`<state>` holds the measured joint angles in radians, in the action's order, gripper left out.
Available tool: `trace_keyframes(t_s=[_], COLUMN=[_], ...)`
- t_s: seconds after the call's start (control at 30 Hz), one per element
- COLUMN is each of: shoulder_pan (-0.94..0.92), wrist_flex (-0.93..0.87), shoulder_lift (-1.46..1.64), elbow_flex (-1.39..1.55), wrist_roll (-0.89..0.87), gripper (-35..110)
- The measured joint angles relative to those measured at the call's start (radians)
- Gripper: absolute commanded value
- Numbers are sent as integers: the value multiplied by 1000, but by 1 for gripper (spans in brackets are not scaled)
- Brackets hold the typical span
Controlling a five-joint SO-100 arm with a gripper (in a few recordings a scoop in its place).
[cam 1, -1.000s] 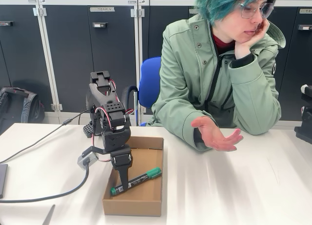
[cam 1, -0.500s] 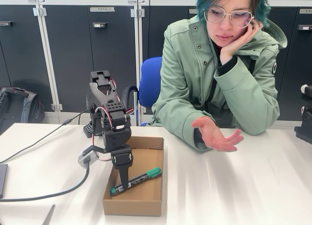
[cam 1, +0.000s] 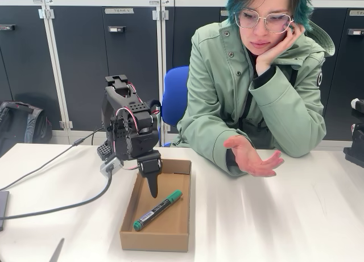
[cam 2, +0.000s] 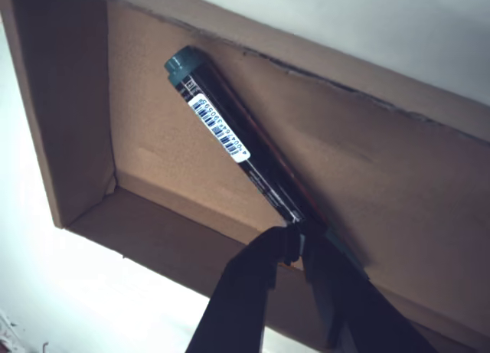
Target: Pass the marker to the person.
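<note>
The marker [cam 1: 157,209] lies slanted on the floor of a shallow cardboard box [cam 1: 149,240], green cap toward the far right. My black gripper [cam 1: 152,192] hangs just above it, fingers pressed together with nothing between them. In the wrist view the marker [cam 2: 230,150] runs diagonally across the box floor [cam 2: 153,177], barcode label up, and passes behind the shut fingertips of the gripper [cam 2: 295,242]. The person [cam 1: 256,86] sits behind the table, chin on one hand. Their other hand [cam 1: 253,157] is held out, palm up, right of the box.
A grey cable [cam 1: 62,205] runs from the grey camera housing by the gripper across the left of the white table [cam 1: 284,216]. A blue chair [cam 1: 173,97] and dark cabinets [cam 1: 85,57] stand behind. A black device [cam 1: 357,142] sits at the right edge.
The gripper has risen off the marker. The marker has turned slightly and stays on the box floor. The person's head turned toward the table.
</note>
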<state>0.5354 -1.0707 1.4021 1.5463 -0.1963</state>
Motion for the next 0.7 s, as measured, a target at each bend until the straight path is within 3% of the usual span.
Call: trace_keyframes(t_s=[0.1,0.4,0.7], shoulder_pan=[0,-26,-78], wrist_flex=[6,54,71], shoulder_lift=[5,-2,-201], elbow_flex=[8,-5,-181], wrist_roll=[5,28,58], gripper=[19,24,25])
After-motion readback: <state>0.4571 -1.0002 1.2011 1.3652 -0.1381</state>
